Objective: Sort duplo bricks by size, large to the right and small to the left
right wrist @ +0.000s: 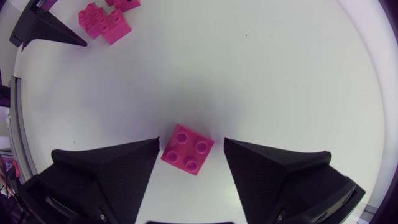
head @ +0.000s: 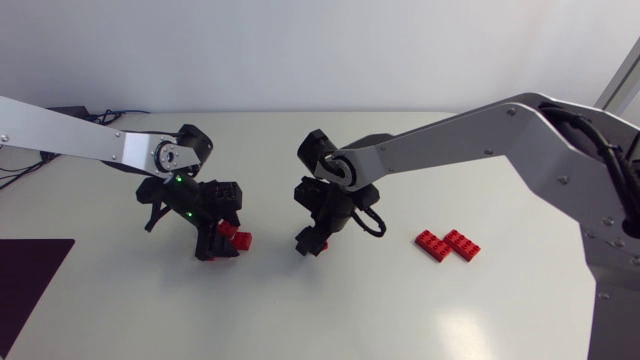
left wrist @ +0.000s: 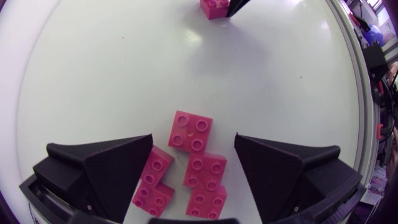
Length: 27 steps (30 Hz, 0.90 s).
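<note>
Looking down in the head view, the left arm [head: 90, 145] enters from the left, and the left gripper [head: 218, 243] hangs low over a cluster of small bricks [head: 236, 237] on the white table [head: 300, 320]. The right arm [head: 470, 135] extends past the middle, with the right gripper [head: 312, 240] low over the table near the cluster. Two large bricks [head: 448, 245] lie touching, side by side, on the right part of the table, well apart from both grippers. A black mat [head: 30, 290] lies at the near left.

Left wrist view: the left gripper's fingers [left wrist: 115, 168] are spread wide and grip nothing. The small bricks lie between and under them, packed together. Well ahead sits a single small brick [left wrist: 214, 7], with a fingertip of the right gripper beside it.

Right wrist view: the right gripper's fingers [right wrist: 106, 174] stand apart, unclamped. The single small brick lies studs up between them, nearer one finger, with a gap to the other. The cluster shows ahead.
</note>
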### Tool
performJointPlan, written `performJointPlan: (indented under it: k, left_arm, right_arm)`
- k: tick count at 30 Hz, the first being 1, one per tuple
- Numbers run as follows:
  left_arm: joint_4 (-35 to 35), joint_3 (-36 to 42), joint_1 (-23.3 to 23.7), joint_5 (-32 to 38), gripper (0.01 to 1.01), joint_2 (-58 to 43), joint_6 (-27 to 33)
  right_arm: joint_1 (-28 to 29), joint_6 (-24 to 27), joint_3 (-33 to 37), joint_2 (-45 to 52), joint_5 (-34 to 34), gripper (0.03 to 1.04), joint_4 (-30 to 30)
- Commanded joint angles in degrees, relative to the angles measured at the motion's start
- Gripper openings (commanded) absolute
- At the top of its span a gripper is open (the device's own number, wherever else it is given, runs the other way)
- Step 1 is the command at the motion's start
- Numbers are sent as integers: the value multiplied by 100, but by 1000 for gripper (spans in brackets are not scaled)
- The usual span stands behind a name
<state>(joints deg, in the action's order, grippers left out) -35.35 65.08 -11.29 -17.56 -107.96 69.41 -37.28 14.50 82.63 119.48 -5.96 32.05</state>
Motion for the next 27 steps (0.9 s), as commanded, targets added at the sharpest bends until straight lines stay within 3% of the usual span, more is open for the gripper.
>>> performJointPlan:
  k: [1, 5, 13, 27]
  left_arm:
    - [-77, 40, 92, 7, 990, 223, 47]
    - [-165, 66, 188, -2, 990, 408, -32]
    - [-464, 31, 654, -388, 990, 1067, -393]
    - [-622, -531, 1735, -801, 990, 1840, -648]
  right_arm:
    - [-78, -88, 60, 163, 24, 498, 143]
    - [-78, -62, 104, 172, -37, 364, 293]
    - [-201, 0, 561, 216, -160, 364, 636]
    - [-1036, 62, 1836, 866, -195, 364, 1128]
